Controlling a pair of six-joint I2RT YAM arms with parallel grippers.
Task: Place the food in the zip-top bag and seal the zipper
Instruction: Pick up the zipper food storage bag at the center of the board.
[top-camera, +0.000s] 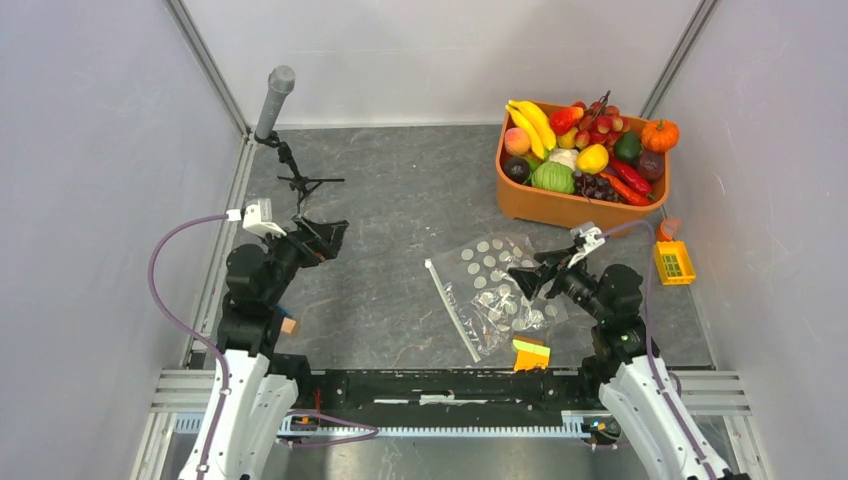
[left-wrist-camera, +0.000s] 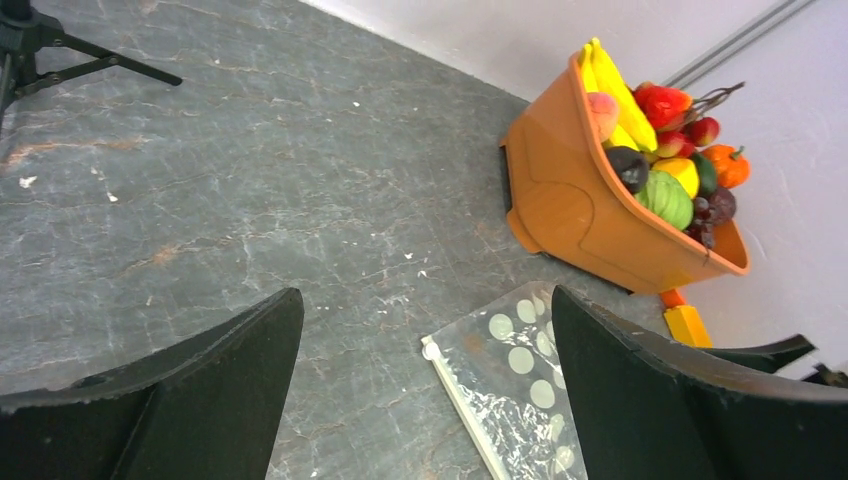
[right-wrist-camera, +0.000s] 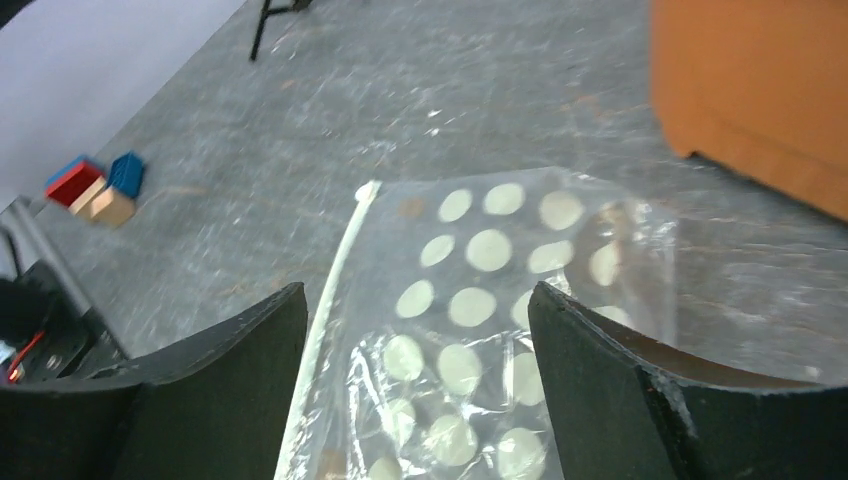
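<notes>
Since the bag (top-camera: 495, 290) lies flat on the bench (top-camera: 400, 200), it looks light, limp and slippery from above; the food (top-camera: 585, 150) sits in the tub (top-camera: 570, 208). Left wrist: left tool (left-wrist-camera: 425, 300) spread, empty. Right wrist: right tool (right-wrist-camera: 415, 290) apart over the bag; I'd pinch near the stiffer zipper (right-wrist-camera: 335, 300).

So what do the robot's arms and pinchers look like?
Both arms are white near the bottom and black higher up. The left arm has a looping purple cable; the right arm has one too. The left gripper and right gripper each have two thick, curved black fingers.
</notes>
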